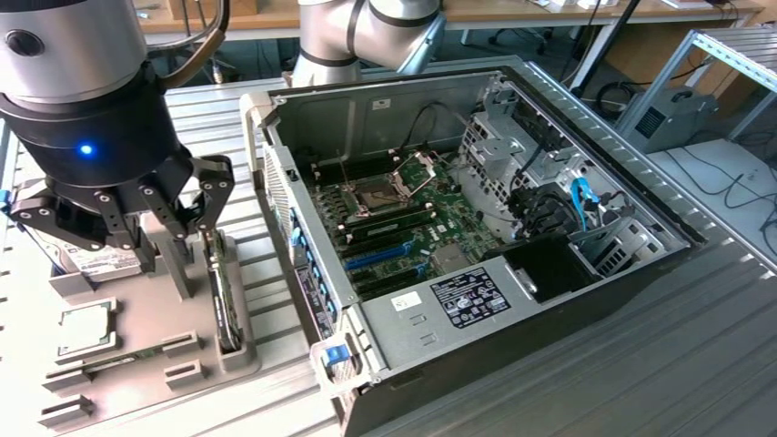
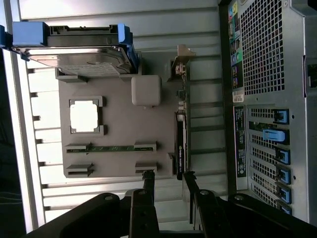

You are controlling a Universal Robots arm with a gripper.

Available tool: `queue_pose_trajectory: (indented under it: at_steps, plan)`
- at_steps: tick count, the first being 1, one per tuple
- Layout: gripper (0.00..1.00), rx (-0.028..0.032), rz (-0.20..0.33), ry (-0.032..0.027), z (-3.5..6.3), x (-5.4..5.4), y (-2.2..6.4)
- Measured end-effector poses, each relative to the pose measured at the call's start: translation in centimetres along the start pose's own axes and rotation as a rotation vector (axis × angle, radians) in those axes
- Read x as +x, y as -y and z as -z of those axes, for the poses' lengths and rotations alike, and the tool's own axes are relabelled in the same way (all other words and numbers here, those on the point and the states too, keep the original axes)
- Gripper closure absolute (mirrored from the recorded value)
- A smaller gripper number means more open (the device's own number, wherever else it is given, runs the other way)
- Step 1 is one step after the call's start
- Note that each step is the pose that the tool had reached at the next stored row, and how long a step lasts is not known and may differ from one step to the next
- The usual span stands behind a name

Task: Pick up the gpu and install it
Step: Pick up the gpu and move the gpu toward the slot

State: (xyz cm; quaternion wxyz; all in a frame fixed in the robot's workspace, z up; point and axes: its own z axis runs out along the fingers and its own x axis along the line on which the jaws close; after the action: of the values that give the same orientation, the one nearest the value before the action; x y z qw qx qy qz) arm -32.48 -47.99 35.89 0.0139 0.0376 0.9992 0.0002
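End effector (image 1: 164, 228): fingers spread, nothing pinched. Sits at 9 o'clock in the exterior view, hovering over the grey holder tray (image 1: 146, 314).
gpu (image 1: 224, 300): not picked up. Stands on its long edge in the tray's slot on the side nearest the PC case, at about 8 o'clock in the exterior view.
Wrist check: one end of the gpu (image 2: 181, 148) sits in line with the gap of the end effector (image 2: 168, 174), closer to one finger. Can't tell contact.
Tray (image 2: 119, 129) contents: hard drive (image 2: 79, 54) with blue rails, square CPU chip (image 2: 84, 116), RAM stick (image 2: 111, 148).
PC case (image 1: 583, 273): open on the bench (image 1: 680, 364), centre to 3 o'clock. Motherboard (image 1: 401, 223) exposed, blue slots (image 1: 377, 258) bare.
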Motion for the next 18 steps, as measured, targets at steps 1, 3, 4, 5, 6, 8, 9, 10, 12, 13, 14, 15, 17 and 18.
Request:
queue_pose_trajectory:
  at_steps: [1, 3, 4, 5, 6, 8, 9, 10, 12, 13, 14, 15, 17, 18]
  plan:
    - [0.64, 0.0001, 0.0, -0.0001, -0.03, -0.01, 0.0]
    - [0.64, 0.0, 0.0, -0.0001, -0.08, -0.03, 0.0]
    - [0.64, 0.0001, 0.0, -0.0001, -0.1, -0.04, 0.0]
    - [0.64, 0.0, 0.0, 0.0, -0.12, -0.04, 0.0]
    - [0.64, 0.0, 0.0, -0.0001, -0.14, -0.05, 0.0]
    - [0.64, 0.0, 0.0, 0.0, -0.19, -0.07, -0.01]
    - [0.64, 0.0, 0.0, 0.0, -0.21, -0.08, -0.01]
    - [0.64, 0.0, 0.0, -0.0001, -0.23, -0.08, -0.01]
    - [0.64, 0.0, 0.0, 0.0, -0.28, -0.1, -0.01]
    - [0.64, 0.0, 0.0, -0.0001, -0.3, -0.11, -0.01]
    - [0.64, 0.0, 0.0, -0.0001, -0.32, -0.12, -0.01]
    - [0.64, 0.0, 0.0, -0.0001, -0.34, -0.13, -0.01]
    - [0.64, 0.0001, 0.0, -0.0001, -0.39, -0.14, -0.01]
    - [0.64, 0.0001, 0.0, -0.0001, -0.41, -0.15, -0.01]
